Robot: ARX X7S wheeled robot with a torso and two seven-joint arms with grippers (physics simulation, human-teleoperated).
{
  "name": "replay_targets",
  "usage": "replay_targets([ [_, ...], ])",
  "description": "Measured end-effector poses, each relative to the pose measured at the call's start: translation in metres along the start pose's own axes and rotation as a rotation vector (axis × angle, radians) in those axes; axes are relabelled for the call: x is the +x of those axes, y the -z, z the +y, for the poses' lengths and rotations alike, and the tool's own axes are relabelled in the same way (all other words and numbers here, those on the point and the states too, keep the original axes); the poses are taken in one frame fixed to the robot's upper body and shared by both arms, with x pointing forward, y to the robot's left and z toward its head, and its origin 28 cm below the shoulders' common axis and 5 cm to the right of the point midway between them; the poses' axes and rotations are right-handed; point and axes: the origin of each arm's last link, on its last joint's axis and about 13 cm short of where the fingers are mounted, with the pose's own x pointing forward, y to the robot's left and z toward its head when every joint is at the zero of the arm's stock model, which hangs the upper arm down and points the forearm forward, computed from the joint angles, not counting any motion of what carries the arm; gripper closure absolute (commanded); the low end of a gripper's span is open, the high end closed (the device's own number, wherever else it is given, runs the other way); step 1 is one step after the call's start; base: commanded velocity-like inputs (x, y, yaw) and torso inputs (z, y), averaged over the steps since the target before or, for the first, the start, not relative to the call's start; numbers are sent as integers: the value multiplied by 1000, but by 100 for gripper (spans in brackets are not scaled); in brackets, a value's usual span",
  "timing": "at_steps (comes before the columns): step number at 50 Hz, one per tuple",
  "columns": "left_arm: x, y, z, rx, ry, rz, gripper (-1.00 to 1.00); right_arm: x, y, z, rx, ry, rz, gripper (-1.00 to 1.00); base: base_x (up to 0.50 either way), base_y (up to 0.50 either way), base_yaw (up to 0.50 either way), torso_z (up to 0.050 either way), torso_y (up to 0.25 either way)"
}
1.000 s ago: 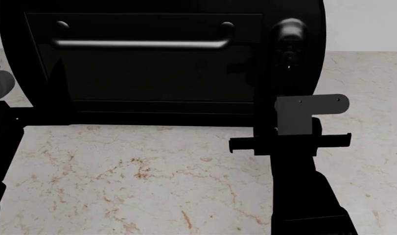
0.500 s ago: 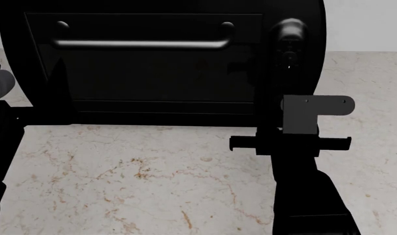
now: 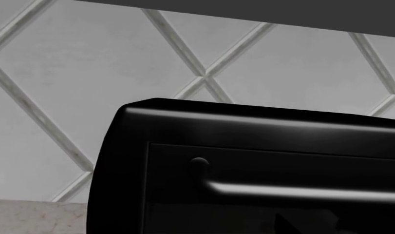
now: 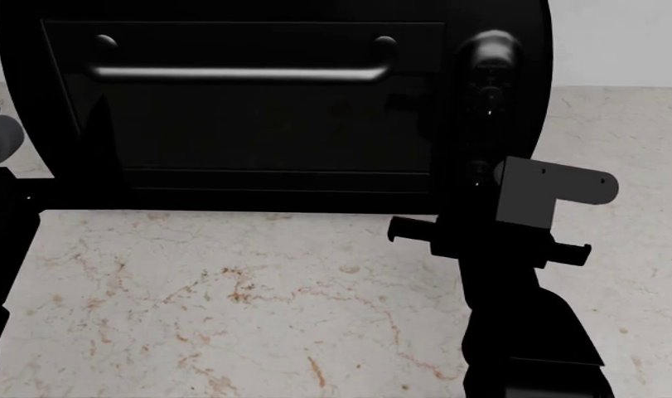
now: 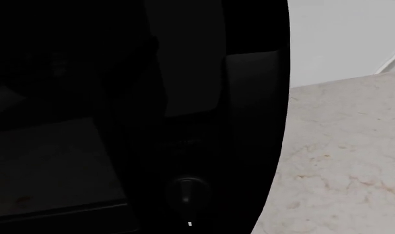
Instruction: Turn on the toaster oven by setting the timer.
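The right wrist camera is sitting close against the toaster oven [image 5: 119,122], whose black front is filling most of the frame and ending in a rounded side edge. A small black knob [image 5: 186,189] is showing on the control panel straight ahead of the hand, with a tiny pale mark just beneath it. Dim upright shapes above the knob are too dark to identify. Beyond the oven's curved edge, to the outer side of the hand, a marble counter [image 5: 340,161] with rusty veins is meeting a pale grey wall [image 5: 340,34].
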Motion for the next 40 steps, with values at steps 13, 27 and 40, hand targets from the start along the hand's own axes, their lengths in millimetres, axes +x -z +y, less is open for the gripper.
replay_targets([
  [13, -1, -1, 0, 1, -2, -3, -100, -1, -2, 2, 79, -12, 9, 100, 0, 0, 0, 1, 4],
  [27, -1, -3, 0, 4, -1, -8, -100, -1, -4, 3, 187, -29, 21, 100, -1, 0, -1, 1, 5],
  [40, -1, -5, 0, 6, 1, -10, -100, -1, -6, 4, 282, -43, 30, 100, 0, 0, -1, 2, 4],
])
